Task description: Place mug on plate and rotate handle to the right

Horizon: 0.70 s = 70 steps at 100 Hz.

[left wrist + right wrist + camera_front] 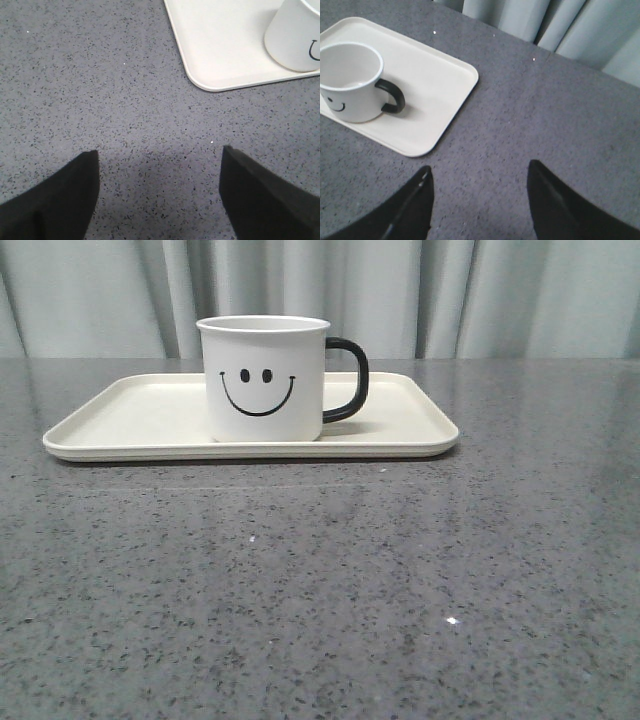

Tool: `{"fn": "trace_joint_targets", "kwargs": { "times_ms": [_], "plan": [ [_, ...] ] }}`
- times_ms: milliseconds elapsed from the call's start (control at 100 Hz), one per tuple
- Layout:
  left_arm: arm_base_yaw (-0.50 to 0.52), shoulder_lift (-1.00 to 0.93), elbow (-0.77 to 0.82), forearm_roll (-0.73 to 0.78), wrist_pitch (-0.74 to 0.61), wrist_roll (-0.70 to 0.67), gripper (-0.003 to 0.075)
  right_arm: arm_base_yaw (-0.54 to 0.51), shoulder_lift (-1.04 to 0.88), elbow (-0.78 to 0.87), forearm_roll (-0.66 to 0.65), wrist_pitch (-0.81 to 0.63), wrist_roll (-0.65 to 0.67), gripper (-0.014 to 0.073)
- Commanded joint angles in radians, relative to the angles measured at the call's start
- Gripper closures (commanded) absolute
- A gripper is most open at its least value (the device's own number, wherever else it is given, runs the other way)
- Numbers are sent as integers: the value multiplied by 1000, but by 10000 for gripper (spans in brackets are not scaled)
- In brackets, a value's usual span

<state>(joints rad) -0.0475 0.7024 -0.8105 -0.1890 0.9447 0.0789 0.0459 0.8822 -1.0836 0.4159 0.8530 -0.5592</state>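
Mug [263, 380] position relative to both grippers is the item to log. Nearest: left gripper [160, 192] and right gripper [480, 200] both hover over bare tabletop [320, 590], jaws spread wide, nothing between them. Further out: plate [130, 415] lies flat, long axis running left–right across the table, its near corners showing ahead of each gripper. Mug stands upright on the plate, about mid-length and close to the near long edge, smiley face toward the front camera. Handle [348, 380] projects toward the plate's right short edge, i.e. to the right. Judgement: placement and handle orientation both look met; neither arm is clearly nearer, and the handle faces the right arm's side.
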Motion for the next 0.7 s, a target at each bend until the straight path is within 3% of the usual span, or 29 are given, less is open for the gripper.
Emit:
{"fn": "trace_joint_targets", "kwargs": {
  "times_ms": [0,380,690],
  "plan": [
    [2,-3,-25,-14,-62,-2,227,-21,-70,51,4,-68,38,167],
    [2,-3,-25,-14,-56,-2,227,-64,-267,193,-176,42,280,167],
    [2,-3,-25,-14,-54,-2,227,-64,-303,235,-194,69,306,169]
  ]
}}
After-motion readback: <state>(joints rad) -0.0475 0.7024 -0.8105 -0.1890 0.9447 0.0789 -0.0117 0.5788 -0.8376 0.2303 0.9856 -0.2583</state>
